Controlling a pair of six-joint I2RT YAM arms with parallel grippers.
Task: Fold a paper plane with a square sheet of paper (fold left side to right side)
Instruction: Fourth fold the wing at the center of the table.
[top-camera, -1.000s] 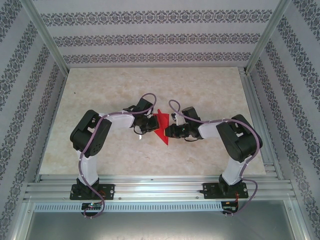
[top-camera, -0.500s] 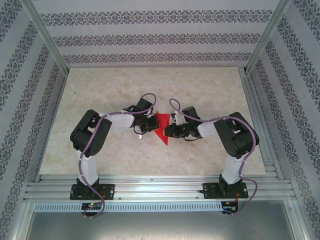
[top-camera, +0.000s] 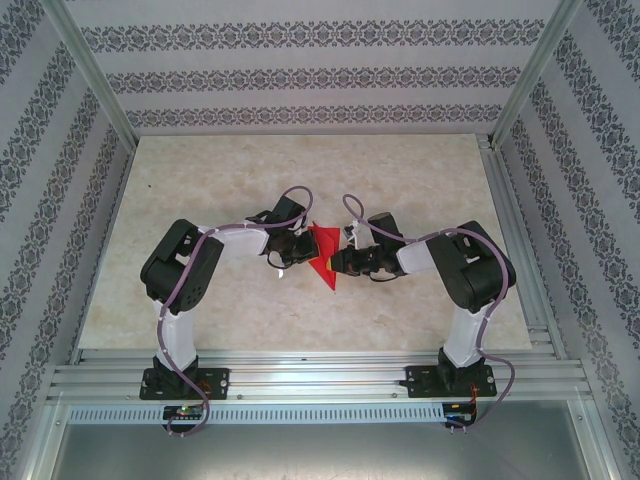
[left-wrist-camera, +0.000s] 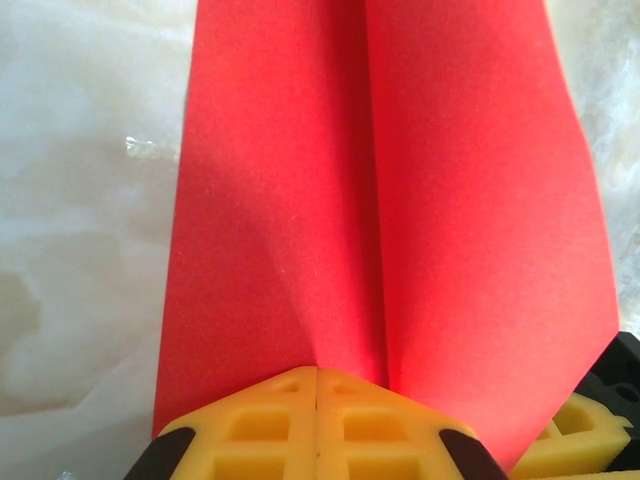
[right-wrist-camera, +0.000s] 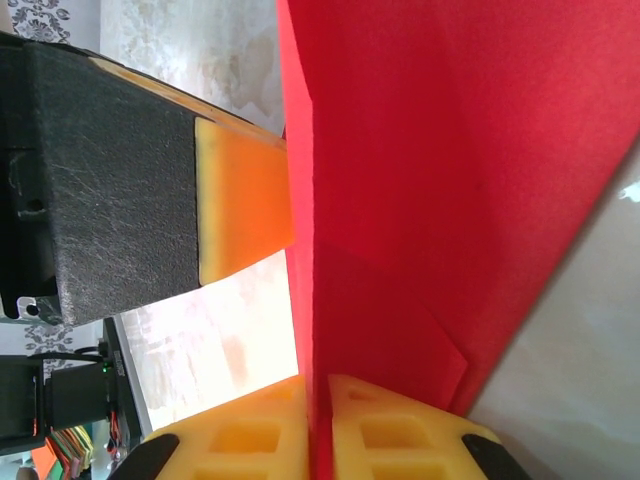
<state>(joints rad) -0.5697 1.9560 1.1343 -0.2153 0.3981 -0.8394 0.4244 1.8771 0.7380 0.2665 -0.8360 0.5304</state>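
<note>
The square sheet of paper (top-camera: 322, 257) is folded into a red pointed shape, held between the two grippers at the table's middle with its tip toward the near edge. My left gripper (top-camera: 300, 248) presses on its left side. In the left wrist view the yellow fingers (left-wrist-camera: 260, 430) meet and the red paper (left-wrist-camera: 400, 200) fans out from them with a crease down its middle. My right gripper (top-camera: 342, 262) grips the right side. In the right wrist view the paper's edge (right-wrist-camera: 400, 150) stands between the yellow fingertips (right-wrist-camera: 400, 430) of the right gripper (right-wrist-camera: 320, 390). No yellow face shows.
The beige marbled table top (top-camera: 200, 180) lies open around the arms. The left gripper's black body (right-wrist-camera: 110, 180) and orange pad (right-wrist-camera: 245, 195) sit close beside the paper. Aluminium rails (top-camera: 320, 375) run along the near edge, and patterned walls enclose the other sides.
The right gripper has stayed in place and its jaws have narrowed on the paper. The left arm has held still.
</note>
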